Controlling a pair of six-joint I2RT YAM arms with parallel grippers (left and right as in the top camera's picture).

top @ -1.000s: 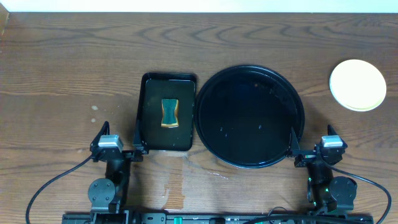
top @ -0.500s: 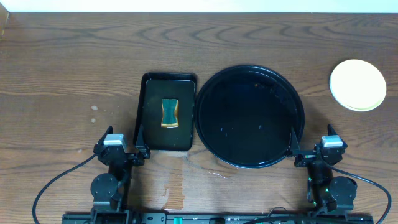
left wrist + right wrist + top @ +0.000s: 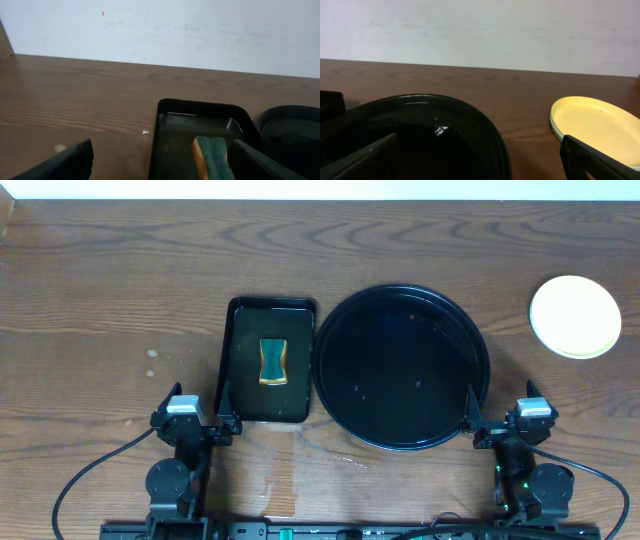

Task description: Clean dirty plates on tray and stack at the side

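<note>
Wood-grain tabletop [image 3: 110, 290] fills our view, and nearest us both arms sit low at its front edge. We see the left end effector [image 3: 200, 408] spread wide apart with nothing in it, facing the rectangular tray [image 3: 270, 302]. The right end effector [image 3: 500, 408] is likewise apart and empty, one side just at the near rim of the round tray [image 3: 402, 284]. A few wet marks [image 3: 268, 476] lie on the wood between the arms. Further out, the rectangular tray holds a shallow pool of liquid with a green-topped sponge [image 3: 272, 361] lying in it. Just beside it, the round tray carries no plates, only small wet glints. Farther right and well apart from it, the plates [image 3: 575, 317] rest stacked on the wood, pale yellow on top, with another rim showing beneath in the right wrist view. We judge the task finished or very nearly so, since nothing dirty is left to wipe
</note>
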